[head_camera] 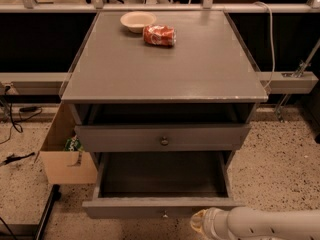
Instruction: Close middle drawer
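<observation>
A speckled beige terrazzo floor (280,159) is spreading around the grey painted wooden bench (165,69), with an open brown cardboard box (67,166) sitting against the bench's left side and thin black cables (12,129) trailing further left. Black wall panels (35,44) are standing behind, a pale grey horizontal rail (30,81) is crossing them, and a white cable (270,39) is hanging at right. The end effector (199,224) is sitting at the lower edge, right of centre.

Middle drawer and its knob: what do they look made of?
Middle drawer: probably painted wood, matte grey, with a flat front and pale wear along its top edge. Knob: small, round, apparently metal by its dull glint, hard to confirm. The hand is at the picture's bottom edge, just right of the knob.
</observation>
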Available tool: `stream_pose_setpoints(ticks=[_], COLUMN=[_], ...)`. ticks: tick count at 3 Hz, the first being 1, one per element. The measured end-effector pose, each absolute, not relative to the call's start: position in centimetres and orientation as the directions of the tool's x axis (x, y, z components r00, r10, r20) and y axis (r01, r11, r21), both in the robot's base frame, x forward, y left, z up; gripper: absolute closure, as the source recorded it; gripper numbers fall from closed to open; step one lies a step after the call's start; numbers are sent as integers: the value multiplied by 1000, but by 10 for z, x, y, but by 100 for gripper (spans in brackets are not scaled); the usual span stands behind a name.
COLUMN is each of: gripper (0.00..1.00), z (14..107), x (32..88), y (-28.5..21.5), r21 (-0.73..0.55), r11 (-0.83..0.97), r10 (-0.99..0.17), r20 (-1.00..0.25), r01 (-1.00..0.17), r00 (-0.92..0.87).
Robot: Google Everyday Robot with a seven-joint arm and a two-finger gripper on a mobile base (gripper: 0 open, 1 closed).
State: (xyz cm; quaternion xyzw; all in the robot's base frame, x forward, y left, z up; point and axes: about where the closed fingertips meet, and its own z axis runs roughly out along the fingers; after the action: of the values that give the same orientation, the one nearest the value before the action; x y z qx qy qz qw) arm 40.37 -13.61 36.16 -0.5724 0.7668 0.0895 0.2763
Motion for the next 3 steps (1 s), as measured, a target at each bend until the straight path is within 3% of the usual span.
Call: stream_pose_setpoints(ticks=[2, 3], gripper=[3, 0], z=[362, 362], x=[404, 404], y=[-136, -136], r21=[-179, -179], r11=[329, 329], r10=[-828, -828], r20=[-526, -526], r01=[-927, -927], r00=[-192, -192])
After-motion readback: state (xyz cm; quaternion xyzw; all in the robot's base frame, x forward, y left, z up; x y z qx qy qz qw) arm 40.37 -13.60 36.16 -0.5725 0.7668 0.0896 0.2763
